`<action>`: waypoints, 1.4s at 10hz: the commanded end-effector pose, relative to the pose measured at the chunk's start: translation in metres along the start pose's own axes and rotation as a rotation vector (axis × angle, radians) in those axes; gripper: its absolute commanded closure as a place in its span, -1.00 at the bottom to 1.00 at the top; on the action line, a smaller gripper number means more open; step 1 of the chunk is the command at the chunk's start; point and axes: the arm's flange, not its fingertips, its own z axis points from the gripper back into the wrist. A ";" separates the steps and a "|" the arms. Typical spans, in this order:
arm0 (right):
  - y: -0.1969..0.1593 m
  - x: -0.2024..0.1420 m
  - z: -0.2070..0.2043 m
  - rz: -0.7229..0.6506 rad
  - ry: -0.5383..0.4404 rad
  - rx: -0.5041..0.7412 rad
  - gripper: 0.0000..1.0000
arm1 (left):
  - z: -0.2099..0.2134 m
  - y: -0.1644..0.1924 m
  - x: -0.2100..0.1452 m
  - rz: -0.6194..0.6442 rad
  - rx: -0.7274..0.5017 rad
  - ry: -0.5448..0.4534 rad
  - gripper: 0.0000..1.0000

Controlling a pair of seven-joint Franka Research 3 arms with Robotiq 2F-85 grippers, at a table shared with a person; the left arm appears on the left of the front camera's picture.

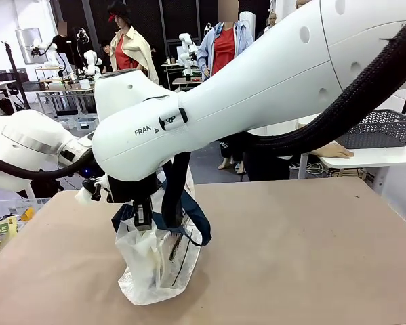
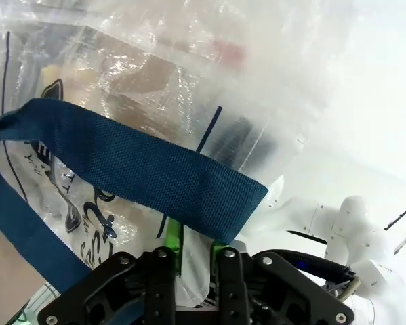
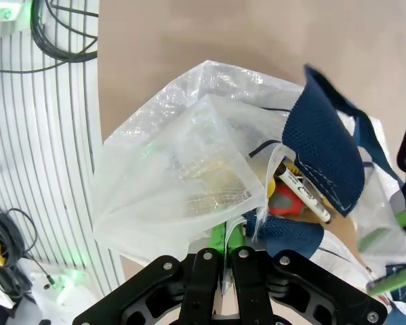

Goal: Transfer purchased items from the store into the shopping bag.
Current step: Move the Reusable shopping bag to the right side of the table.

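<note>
Tan table: both arms low, fingers pinching shopping bag rim.

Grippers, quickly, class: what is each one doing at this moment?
Left gripper: nearly closed on the shopping bag plastic, grip uncertain.
Right gripper: shut on the bag's rim.

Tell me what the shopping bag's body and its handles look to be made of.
Shopping bag: thin translucent white plastic film by the look, glossy and crinkled, with contents showing dimly through. Handles: dark navy woven fabric webbing, matte, with a visible mesh-like weave; the exact fibre cannot be told.
</note>
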 end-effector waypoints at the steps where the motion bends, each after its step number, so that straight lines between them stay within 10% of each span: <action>1: -0.007 0.016 0.001 -0.004 0.031 -0.025 1.00 | -0.002 -0.002 -0.004 -0.044 -0.057 0.006 -0.18; 5: -0.010 0.025 0.000 0.001 0.039 -0.020 1.00 | -0.006 -0.003 -0.006 -0.079 -0.091 0.046 -0.18; 14: 0.002 0.042 0.001 -0.023 0.068 -0.077 1.00 | -0.028 -0.027 -0.018 -0.158 0.266 -0.411 -0.18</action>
